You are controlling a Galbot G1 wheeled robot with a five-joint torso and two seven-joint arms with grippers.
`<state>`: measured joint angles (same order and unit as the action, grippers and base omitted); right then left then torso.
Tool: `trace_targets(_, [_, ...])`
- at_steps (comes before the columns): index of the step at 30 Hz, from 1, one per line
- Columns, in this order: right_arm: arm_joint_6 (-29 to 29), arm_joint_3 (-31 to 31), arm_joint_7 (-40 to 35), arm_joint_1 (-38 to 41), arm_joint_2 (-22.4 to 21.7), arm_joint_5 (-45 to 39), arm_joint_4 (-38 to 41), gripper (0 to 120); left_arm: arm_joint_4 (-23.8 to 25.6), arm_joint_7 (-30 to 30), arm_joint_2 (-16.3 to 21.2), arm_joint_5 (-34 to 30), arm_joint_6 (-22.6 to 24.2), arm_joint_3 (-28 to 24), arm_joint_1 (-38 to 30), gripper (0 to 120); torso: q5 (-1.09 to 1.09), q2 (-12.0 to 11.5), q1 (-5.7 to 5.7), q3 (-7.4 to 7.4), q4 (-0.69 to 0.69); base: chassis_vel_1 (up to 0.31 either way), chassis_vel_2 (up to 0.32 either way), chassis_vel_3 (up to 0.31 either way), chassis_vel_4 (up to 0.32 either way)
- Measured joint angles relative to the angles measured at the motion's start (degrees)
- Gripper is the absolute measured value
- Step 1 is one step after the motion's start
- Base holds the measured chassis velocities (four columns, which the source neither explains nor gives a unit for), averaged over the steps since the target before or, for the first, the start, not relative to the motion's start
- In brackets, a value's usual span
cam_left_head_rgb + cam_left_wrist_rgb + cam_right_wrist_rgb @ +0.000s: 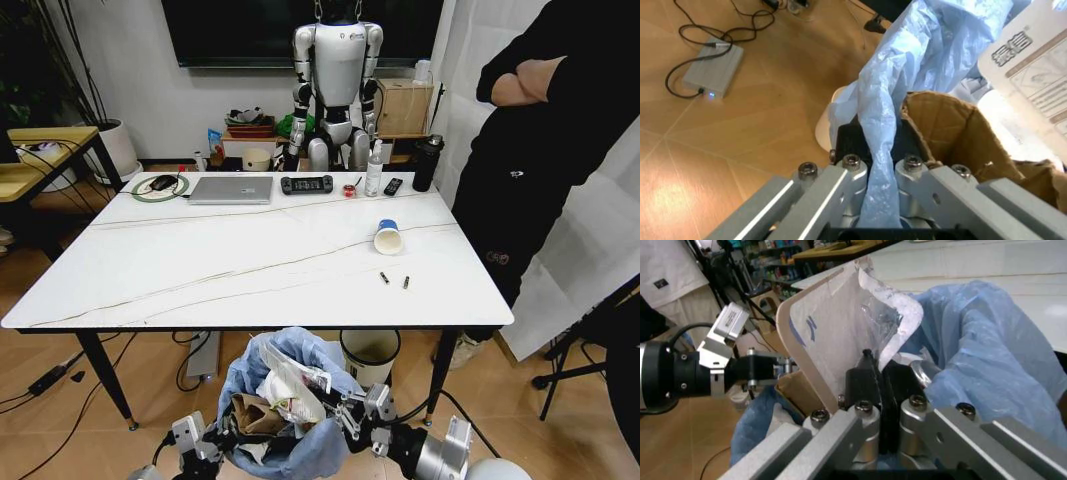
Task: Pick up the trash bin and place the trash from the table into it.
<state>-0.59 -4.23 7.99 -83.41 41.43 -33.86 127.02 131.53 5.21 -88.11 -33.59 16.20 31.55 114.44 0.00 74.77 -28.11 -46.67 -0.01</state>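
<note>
Bin, nearest item: held off the floor just before the table's near edge, between both grippers; blue bag bulges over its rim. Contents: torn brown cardboard, crumpled white paper, a white card with printed diagrams and two large characters, not legible.

Left gripper: at the bin's left rim, fingers closed on a fold of the bag.

Right gripper: at the bin's right rim, fingers pinched together on a stiff white sheet with blue marks.

Table: white marble-look top. Trash on it: blue-white cup on its side, right of centre; two small dark pieces near it, toward the near edge. Far edge: laptop, black controller, bottle.
</note>
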Motion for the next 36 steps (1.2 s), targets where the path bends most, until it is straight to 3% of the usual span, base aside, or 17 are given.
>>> trace_targets(14, [-1.62, -1.60, 0.48, -0.43, 0.75, 4.26, -1.69, 0, 0.35, 0.36, -0.20, 0.54, 0.22, 0.14, -0.37, 0, 0.00, 0.00, 0.00, 0.00, 0.00, 0.000, 0.000, 0.000, 0.000])
trace_targets(25, [-2.23, -0.32, 1.50, -0.64, 0.15, 4.80, -0.50, 41, -0.03, 0.60, -0.12, -0.01, 0.33, 0.03, -1.06, 0, 0.00, 0.00, 0.00, 0.00, 0.01, 0.000, 0.000, 0.000, 0.000])
trace_targets(27, [-2.26, -0.27, 1.51, -0.70, 0.08, 4.81, -0.40, 44, -0.05, 0.62, -0.12, -0.07, 0.34, 0.02, -1.11, 0, 0.00, 0.00, 0.00, 0.00, 0.00, 0.000, 0.000, 0.000, 0.000])
trace_targets(30, [-2.37, 0.25, 1.46, -1.38, -0.54, 4.99, 0.16, 60, -0.11, 0.84, -0.10, -0.34, 0.42, 0.07, -1.28, 0, 0.00, 0.00, 0.00, 0.00, 0.00, 0.000, 0.000, 0.000, 0.000])
trace_targets(34, [-2.52, 0.88, 1.33, -2.24, -1.17, 5.01, 0.67, 70, -0.22, 1.12, -0.06, -0.69, 0.50, 0.10, -1.44, 0, 0.00, 0.00, 0.00, 0.00, 0.00, 0.000, 0.000, 0.000, 0.000])
trace_targets(36, [-2.65, 1.38, 1.20, -2.52, -1.79, 5.00, 1.07, 81, -0.38, 1.28, 0.03, -0.94, 0.54, 0.14, -1.51, 0, 0.00, 0.00, 0.00, 0.00, 0.00, 0.000, 0.000, 0.000, 0.000])
